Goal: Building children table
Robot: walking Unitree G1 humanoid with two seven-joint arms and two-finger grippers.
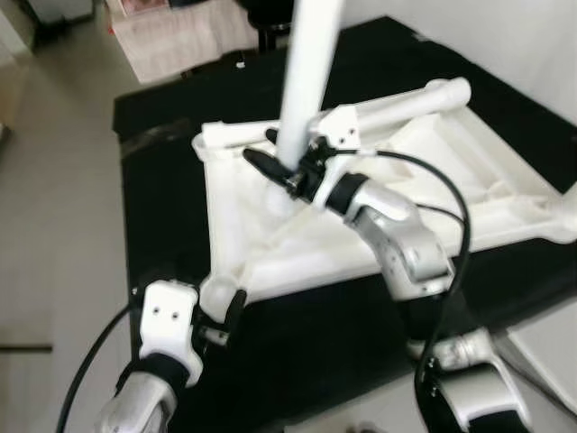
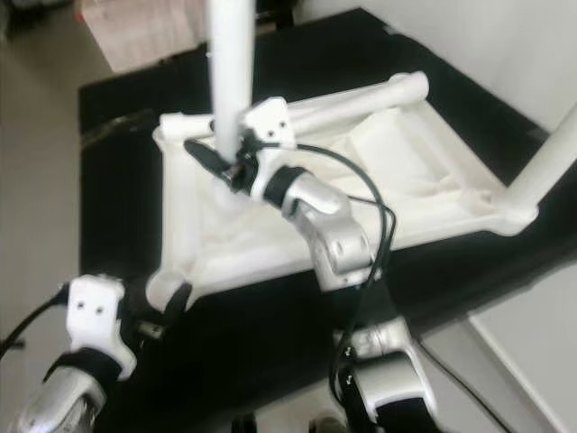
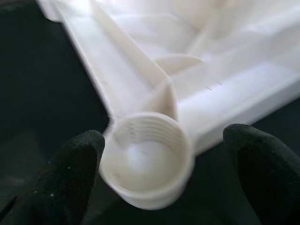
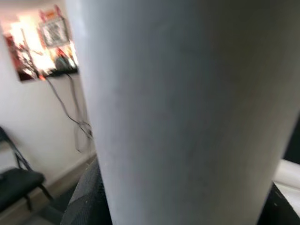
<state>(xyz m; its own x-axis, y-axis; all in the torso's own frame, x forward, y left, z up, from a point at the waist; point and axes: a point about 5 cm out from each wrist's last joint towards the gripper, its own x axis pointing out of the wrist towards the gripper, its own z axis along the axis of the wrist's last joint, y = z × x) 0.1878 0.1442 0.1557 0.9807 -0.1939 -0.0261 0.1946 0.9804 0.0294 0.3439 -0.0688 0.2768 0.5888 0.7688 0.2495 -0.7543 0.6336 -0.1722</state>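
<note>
Upside-down white tabletop [image 1: 433, 171] mid-frame on black surface [image 1: 162, 225]. Right gripper [image 1: 287, 170] jaws clamped on upright leg [image 1: 306, 81]. Left gripper [image 3: 161, 173] jaws wide, straddling empty corner socket [image 3: 147, 159].

Silver arms, white wrist housings, black cables, black fingers [image 3: 70, 178].

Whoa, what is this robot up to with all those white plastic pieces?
It is assembling a small table. The white plastic tabletop lies upside down on a black surface. The right gripper grips a white tubular leg upright above the tabletop. The left gripper, fingers open, sits around an empty threaded round socket at the near corner.
</note>
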